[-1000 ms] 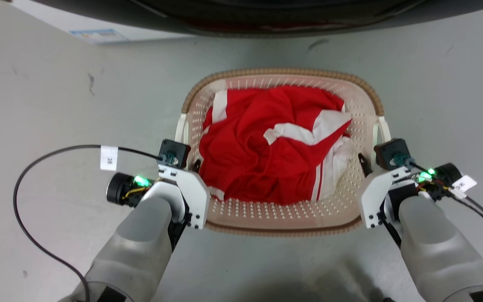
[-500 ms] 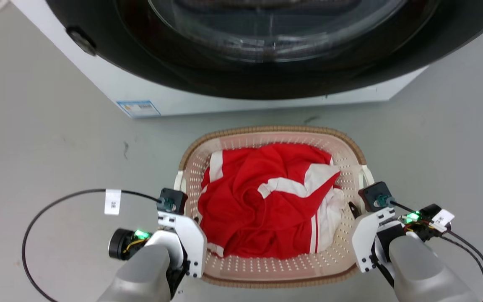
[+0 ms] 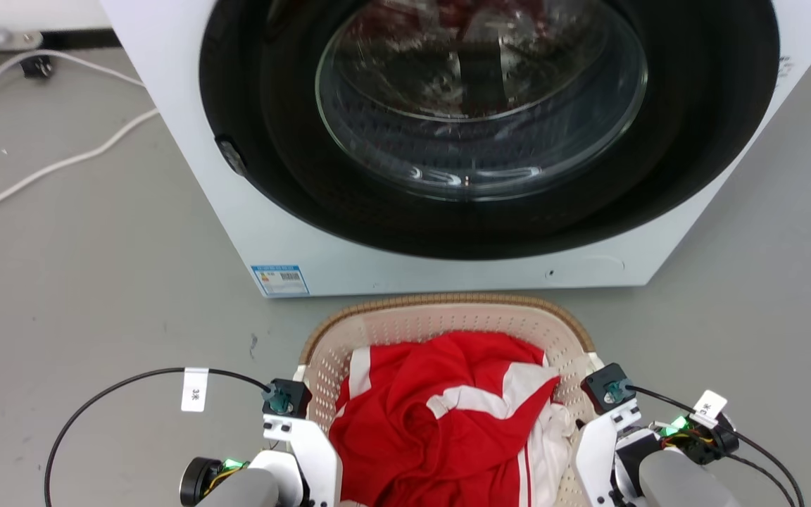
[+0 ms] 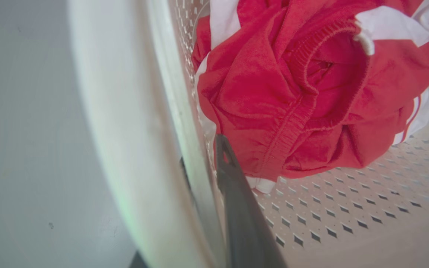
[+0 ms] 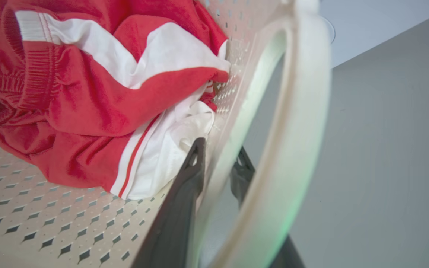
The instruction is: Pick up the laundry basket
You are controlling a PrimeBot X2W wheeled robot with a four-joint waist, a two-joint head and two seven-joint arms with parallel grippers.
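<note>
Basket gripped at both ends, slung between the two claws

Nearest in, the left gripper (image 4: 202, 163) has its jaws squeezed nearly closed on the left wall of the basket (image 3: 405, 329), one finger inside and one outside. The right gripper (image 5: 220, 149) pinches the right wall the same way, with its outer finger tucked between the wall and the white handle (image 5: 304, 111). So the long axis runs left to right between them, mouth up, and it looks level. It's cream plastic full of little holes with a brown woven-look rim (image 3: 448, 301), and crumpled red-and-white clothes (image 3: 441, 429) sit inside. It's off the floor (image 3: 96, 282). Just past the far rim is the washer (image 3: 321, 271), door shut.
</note>
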